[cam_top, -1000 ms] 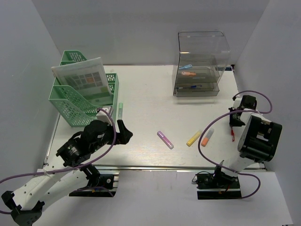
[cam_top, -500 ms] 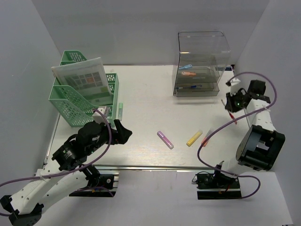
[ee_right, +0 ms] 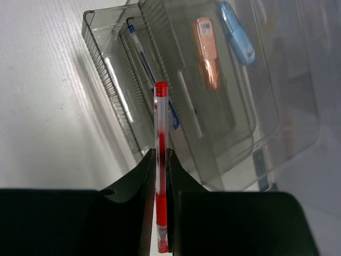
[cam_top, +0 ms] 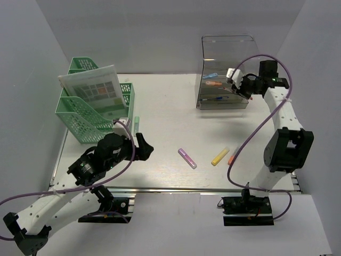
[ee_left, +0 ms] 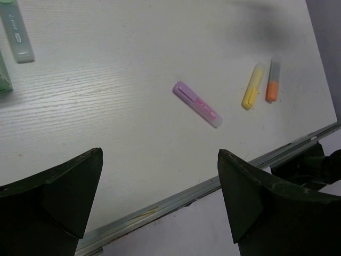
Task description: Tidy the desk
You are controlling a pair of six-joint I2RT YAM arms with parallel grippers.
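Right hand (ee_right: 161, 156) is pressed together on a red pen (ee_right: 161, 122). The pen is pinched near its lower end btwn the two fingers (ee_right: 133, 181), w/ its red end stuck out past them. The hand is held up at approx. 1 o'clock on the bench (cam_top: 165, 106), just at the front of a clear organiser (ee_right: 224, 101). In the organiser's stepped trays an orange marker (ee_right: 206, 50) and a blue marker (ee_right: 237, 33) are seen side by side, w/ a blue pen (ee_right: 139, 50) one tray lower.

Left hand (ee_left: 160, 160) is spread wide and is held above the bench at approx. 8 o'clock. Ahead of it a purple highlighter (ee_left: 197, 104) is laid just to 6 o'clock of bench centre. Toward 5 o'clock a yellow highlighter (ee_left: 252, 86) and an orange highlighter (ee_left: 273, 80) are laid just beside each other. A green highlighter (ee_left: 17, 32) is laid by a green mesh file rack (cam_top: 85, 114) at 10 o'clock, w/ a printed sheet (cam_top: 96, 90) propped in it.

The bench, white, is spread under both arms, boxed in by grey walls (cam_top: 160, 37), w/ a metal rail (cam_top: 186, 189) along its 6 o'clock edge.
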